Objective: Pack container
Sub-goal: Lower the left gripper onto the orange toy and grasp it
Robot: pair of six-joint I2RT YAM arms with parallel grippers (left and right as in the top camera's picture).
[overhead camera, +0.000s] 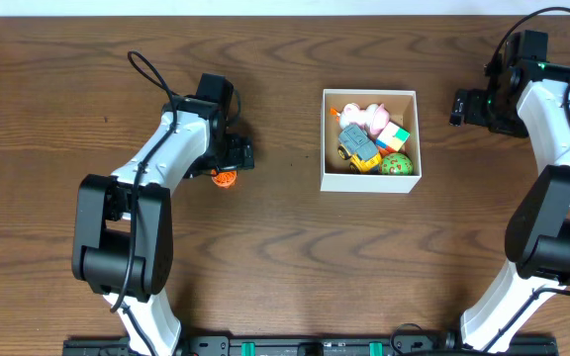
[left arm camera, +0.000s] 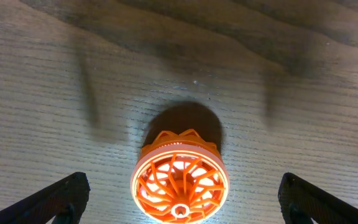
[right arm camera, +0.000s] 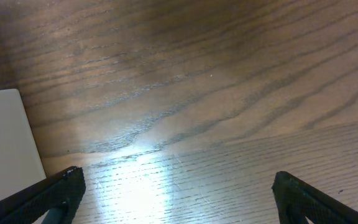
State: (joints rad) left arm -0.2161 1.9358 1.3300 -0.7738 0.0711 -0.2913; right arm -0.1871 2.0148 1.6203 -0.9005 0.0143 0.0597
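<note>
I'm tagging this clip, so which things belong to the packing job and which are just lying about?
Job: box, toys in it, orange ball, left gripper open above the ball.
Lying about: only the table and the open right gripper.

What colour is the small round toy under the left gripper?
The toy is orange, with an open lattice pattern; the left wrist view shows it best.

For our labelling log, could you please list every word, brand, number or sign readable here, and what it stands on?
No text can be read in any view. The orange lattice ball shows no marking, the white container has plain walls, and any print on the toys inside is too small to tell.
</note>
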